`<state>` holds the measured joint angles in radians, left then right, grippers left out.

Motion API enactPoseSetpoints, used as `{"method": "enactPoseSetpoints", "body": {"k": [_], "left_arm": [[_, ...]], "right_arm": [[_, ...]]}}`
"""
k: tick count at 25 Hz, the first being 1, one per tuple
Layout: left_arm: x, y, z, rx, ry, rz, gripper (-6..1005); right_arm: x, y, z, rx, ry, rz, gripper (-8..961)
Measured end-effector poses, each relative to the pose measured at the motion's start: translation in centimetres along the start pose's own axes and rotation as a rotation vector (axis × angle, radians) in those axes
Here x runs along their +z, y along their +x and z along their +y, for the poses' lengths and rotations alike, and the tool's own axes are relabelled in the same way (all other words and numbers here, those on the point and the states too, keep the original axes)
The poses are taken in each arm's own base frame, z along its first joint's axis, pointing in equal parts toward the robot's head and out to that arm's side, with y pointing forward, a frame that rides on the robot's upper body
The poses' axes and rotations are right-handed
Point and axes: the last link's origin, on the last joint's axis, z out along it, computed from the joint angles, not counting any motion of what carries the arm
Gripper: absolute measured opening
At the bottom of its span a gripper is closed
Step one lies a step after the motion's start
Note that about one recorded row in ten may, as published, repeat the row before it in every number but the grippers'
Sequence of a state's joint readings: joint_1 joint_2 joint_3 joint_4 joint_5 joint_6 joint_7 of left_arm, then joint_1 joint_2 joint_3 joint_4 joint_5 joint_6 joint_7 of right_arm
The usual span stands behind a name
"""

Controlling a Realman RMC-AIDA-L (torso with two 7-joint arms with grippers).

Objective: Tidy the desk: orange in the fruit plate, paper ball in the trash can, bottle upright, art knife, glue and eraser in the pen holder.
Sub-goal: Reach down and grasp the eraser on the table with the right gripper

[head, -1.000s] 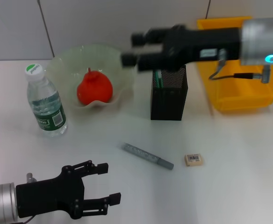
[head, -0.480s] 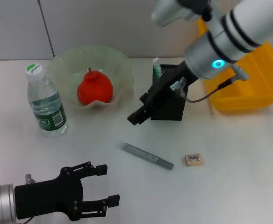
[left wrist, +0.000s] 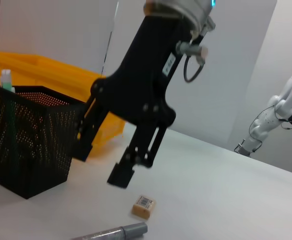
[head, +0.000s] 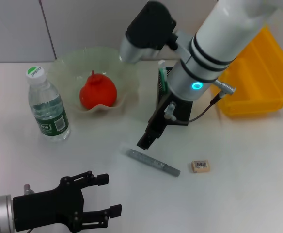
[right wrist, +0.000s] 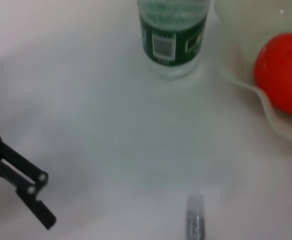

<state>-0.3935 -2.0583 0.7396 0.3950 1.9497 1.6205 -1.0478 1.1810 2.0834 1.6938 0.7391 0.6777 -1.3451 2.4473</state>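
Observation:
The grey art knife (head: 152,162) lies flat on the white desk, with the beige eraser (head: 200,166) to its right. My right gripper (head: 149,137) hangs open just above the knife's left end, empty; the left wrist view shows its fingers (left wrist: 121,174) apart. The orange (head: 98,91) sits in the pale-green fruit plate (head: 64,65). The bottle (head: 47,104) stands upright left of the plate. The black mesh pen holder (head: 181,115) holds a green-and-white glue stick (head: 162,73) and is partly hidden by my right arm. The yellow trash can (head: 258,82) stands at the back right. My left gripper (head: 110,194) rests open at the near left. The paper ball is out of view.
The right wrist view looks down on the knife's end (right wrist: 196,220), the bottle (right wrist: 173,35) and the orange (right wrist: 286,72), with my left gripper's fingers (right wrist: 21,175) at the side. A white robot figure (left wrist: 281,110) stands far off in the left wrist view.
My right arm has swung down from over the pen holder toward the near left, bringing its gripper over the art knife. The left gripper has hardly moved.

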Motion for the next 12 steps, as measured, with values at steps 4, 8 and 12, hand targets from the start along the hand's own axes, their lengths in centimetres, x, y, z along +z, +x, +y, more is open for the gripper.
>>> {"method": "enactPoseSetpoints", "body": {"k": [4,8,12], "left_arm": [[0.0,-0.1,0.1,-0.006,0.001,0.002,860],[0.1,-0.3,0.2,-0.011,0.003,0.003,860],[0.1,-0.4,0.2,-0.012,0.005,0.0,860]], "right_arm": [[1.1,0.3,0.2,0.005,0.004,0.024,725],[2.1,0.7,0.7,0.001,-0.011,0.048,725],[2.7,1.0,1.2,-0.013,-0.022,0.069,725]]}}
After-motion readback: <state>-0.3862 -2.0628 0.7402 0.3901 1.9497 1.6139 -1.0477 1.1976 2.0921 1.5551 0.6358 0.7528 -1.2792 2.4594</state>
